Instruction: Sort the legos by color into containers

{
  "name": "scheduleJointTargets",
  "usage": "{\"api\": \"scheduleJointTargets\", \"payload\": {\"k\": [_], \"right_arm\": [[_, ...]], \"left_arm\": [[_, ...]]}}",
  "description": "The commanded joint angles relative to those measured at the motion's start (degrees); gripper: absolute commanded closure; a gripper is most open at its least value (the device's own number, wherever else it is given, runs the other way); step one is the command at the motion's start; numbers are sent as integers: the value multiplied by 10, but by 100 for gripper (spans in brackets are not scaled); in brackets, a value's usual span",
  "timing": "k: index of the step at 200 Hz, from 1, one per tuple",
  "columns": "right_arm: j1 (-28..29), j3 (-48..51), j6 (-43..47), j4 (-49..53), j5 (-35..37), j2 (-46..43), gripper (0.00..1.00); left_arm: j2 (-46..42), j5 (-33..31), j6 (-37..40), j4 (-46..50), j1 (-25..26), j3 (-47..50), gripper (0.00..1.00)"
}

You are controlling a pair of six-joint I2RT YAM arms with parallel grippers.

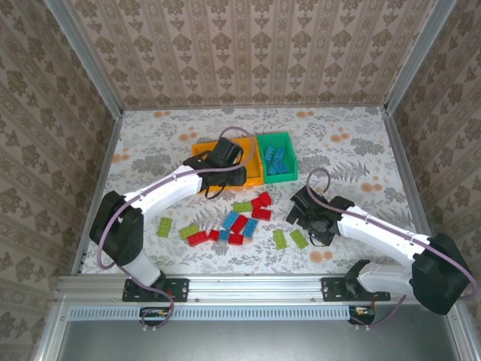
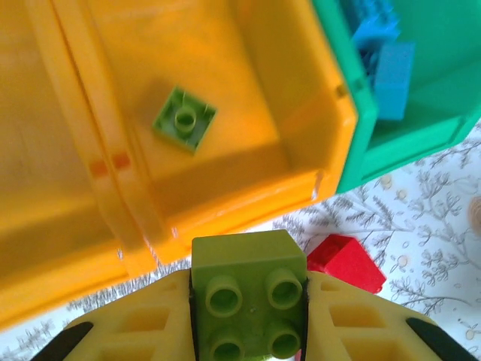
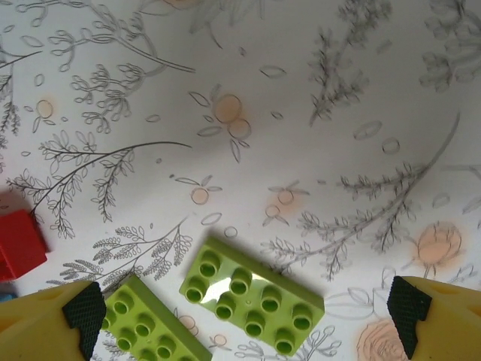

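My left gripper (image 2: pixel 248 304) is shut on a lime green lego (image 2: pixel 248 263), held just in front of the near wall of an orange container (image 2: pixel 225 199). One lime green lego (image 2: pixel 184 118) lies inside that container. The green container (image 2: pixel 409 143) beside it holds light blue legos (image 2: pixel 392 75). In the top view my left gripper (image 1: pixel 228 174) hangs at the orange container (image 1: pixel 255 175), next to the green container (image 1: pixel 274 138). My right gripper (image 3: pixel 246 312) stands open low above two lime green legos (image 3: pixel 252 295) (image 3: pixel 146 325) on the table.
Loose red (image 1: pixel 261 200), blue (image 1: pixel 230 220) and green (image 1: pixel 163 226) legos lie scattered on the flowered tabletop between the arms. A second orange container (image 1: pixel 200 149) sits left of the first. A red lego (image 2: pixel 347 262) lies just right of my left fingers.
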State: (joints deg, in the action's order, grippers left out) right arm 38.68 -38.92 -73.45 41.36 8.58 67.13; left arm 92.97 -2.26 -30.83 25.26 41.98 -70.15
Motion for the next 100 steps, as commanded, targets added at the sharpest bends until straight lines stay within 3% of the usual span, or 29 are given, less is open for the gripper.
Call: {"api": "scheduleJointTargets", "payload": {"k": [1,72,100], "right_arm": [[11,24,-101,-11,-9,-9,0],[53,39,-200,-67,-9,41,1],[59,31,-206,-58,-4,56,2]], "left_arm": [[27,-4,60,3,-20,-37,74],[151,55,94,-14,-73,-152,70],[170,70,96,-19,-72,-171,60]]}}
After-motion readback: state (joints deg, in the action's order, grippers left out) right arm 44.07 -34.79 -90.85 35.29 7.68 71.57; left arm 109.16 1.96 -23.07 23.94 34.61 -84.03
